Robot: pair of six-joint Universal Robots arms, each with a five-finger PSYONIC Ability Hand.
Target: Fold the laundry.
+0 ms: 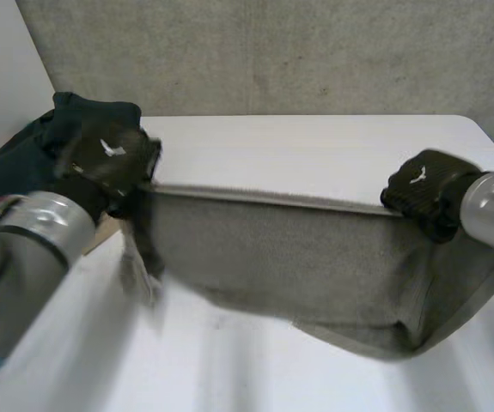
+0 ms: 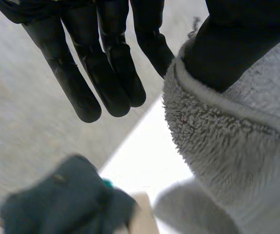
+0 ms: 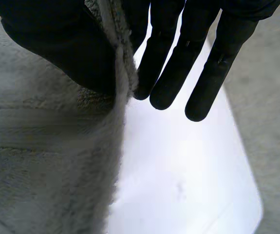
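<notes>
The left hand (image 1: 113, 163) pinches the top hem of a grey cloth (image 1: 298, 257) at its left corner. In the left wrist view the thumb (image 2: 237, 39) presses on the rolled hem and the nearest finger touches the cloth's edge from the other side. The remaining fingers (image 2: 105, 83) are straight, slightly spread and clear of the cloth.

The right hand (image 1: 423, 193) clamps the same hem at the right corner. In its wrist view the hem runs between the broad thumb (image 3: 66, 48) and the nearest finger, and the other fingers (image 3: 178, 73) point straight out side by side over the white table (image 1: 315, 146).

The cloth is a thick fleece with a fuzzy, looped pile and a smooth stitched band along the top. Its top edge is drawn into a nearly straight line between the two hands, across the middle of the table. Below that line it sags in a broad sheet toward the near edge, and its lower part is bunched in soft folds on the near right part of the table.

A heap of dark green clothes (image 1: 15, 163) lies at the far left corner, just behind the left hand, rumpled and matte. Beside it a tan, flat-sided thing (image 1: 100, 233) shows; I cannot tell what it is. The table top is smooth with a rounded corner, and rough grey floor (image 3: 271, 122) lies beyond it.
</notes>
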